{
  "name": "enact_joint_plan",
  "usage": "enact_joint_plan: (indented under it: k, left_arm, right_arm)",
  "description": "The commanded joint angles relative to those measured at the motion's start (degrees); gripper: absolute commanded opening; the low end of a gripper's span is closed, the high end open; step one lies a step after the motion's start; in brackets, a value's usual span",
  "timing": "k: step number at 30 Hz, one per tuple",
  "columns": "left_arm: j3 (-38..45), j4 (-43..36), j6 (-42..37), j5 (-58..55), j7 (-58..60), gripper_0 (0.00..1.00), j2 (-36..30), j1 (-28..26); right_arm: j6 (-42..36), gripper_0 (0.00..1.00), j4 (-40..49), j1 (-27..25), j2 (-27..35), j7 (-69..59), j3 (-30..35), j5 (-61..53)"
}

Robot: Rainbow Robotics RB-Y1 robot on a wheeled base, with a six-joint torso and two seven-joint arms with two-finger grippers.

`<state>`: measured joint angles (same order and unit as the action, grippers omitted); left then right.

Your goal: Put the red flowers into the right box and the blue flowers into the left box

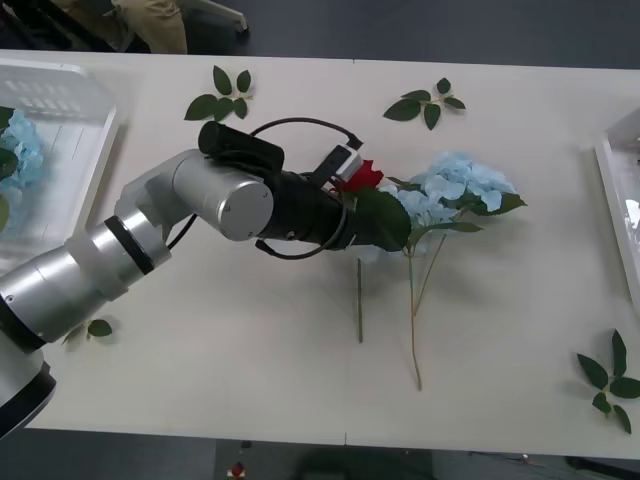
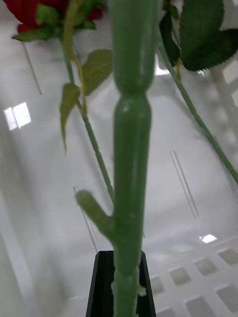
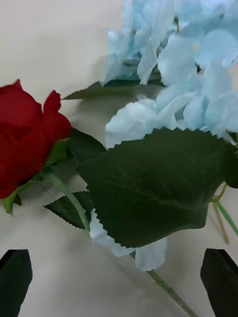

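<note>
Right now the left claw (image 3: 119, 282) hangs low over the middle of the table (image 1: 250, 360), its two black fingers (image 3: 15, 280) spread apart with nothing between them, just above a red flower (image 1: 363, 177) that lies touching the cluster of blue flowers (image 1: 450, 190) — a big dark leaf (image 3: 153, 185) covers part of the pale petals. Their thin stems (image 1: 412, 320) run toward the near edge of the table. The right claw (image 2: 118, 287) is clamped on the thick green stem (image 2: 130, 163) of another red flower (image 2: 29, 12), held over the slotted white floor of the right box (image 2: 198, 277), whose rim (image 1: 615, 190) shows at the table's right edge. At the far left corner sits the left box (image 1: 70, 110), with a blue flower (image 1: 20, 150) already inside. Loose leaf sprigs (image 1: 222, 95) lie near the far edge and at the near right corner.
</note>
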<state>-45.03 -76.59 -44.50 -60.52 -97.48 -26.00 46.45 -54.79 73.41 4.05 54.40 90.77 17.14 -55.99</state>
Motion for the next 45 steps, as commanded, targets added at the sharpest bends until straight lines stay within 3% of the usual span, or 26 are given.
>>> enact_joint_plan:
  k: [1,9,20,22,25,27,28,30,38,45]
  left_arm:
    - [-2.9,3.8,-0.4,1.7,8.3,1.0,2.9,4.4]
    - [-7.0,9.9,-4.0,2.0,9.7,1.0,5.9,9.0]
    - [-12.1,10.7,-7.5,2.8,10.8,1.0,6.0,12.4]
    - [-12.9,11.6,-7.4,2.9,11.0,1.0,6.2,13.0]
    - [-13.2,13.9,-7.5,3.1,11.0,1.0,8.0,13.4]
    - [-13.5,15.5,-7.5,3.4,10.9,1.0,9.0,13.9]
    - [-13.5,15.5,-7.5,3.4,10.9,1.0,9.0,13.9]
    - [-13.7,17.5,-7.5,3.7,10.9,1.0,10.2,14.6]
    - [-13.8,18.3,-7.4,5.0,10.8,1.0,11.0,14.7]
    - [-15.0,18.2,-7.4,9.5,10.0,0.9,11.5,14.8]
  right_arm:
    - [-3.6,0.0,-0.5,1.5,3.3,-6.4,0.9,6.3]
    - [-5.2,0.0,-0.5,4.1,3.3,-12.3,-2.4,14.2]
    - [-5.1,0.0,-1.3,5.9,3.2,-12.7,-2.9,13.4]
    - [-5.1,0.31,-1.3,6.1,3.1,-12.5,-2.9,13.4]
    - [-5.1,0.66,-1.3,6.1,3.1,-12.3,-2.9,13.4]
    - [-5.1,0.75,-1.3,6.1,3.2,-12.0,-2.9,13.5]
    - [-5.1,0.75,-1.3,6.1,3.2,-12.0,-2.9,13.5]
    - [-5.1,0.85,-1.3,6.1,3.1,-11.5,-2.9,13.5]
    - [-5.1,0.89,-1.5,6.1,3.1,-9.7,-2.9,12.8]
    - [-6.4,0.9,0.9,6.1,3.2,-9.5,-2.8,7.1]
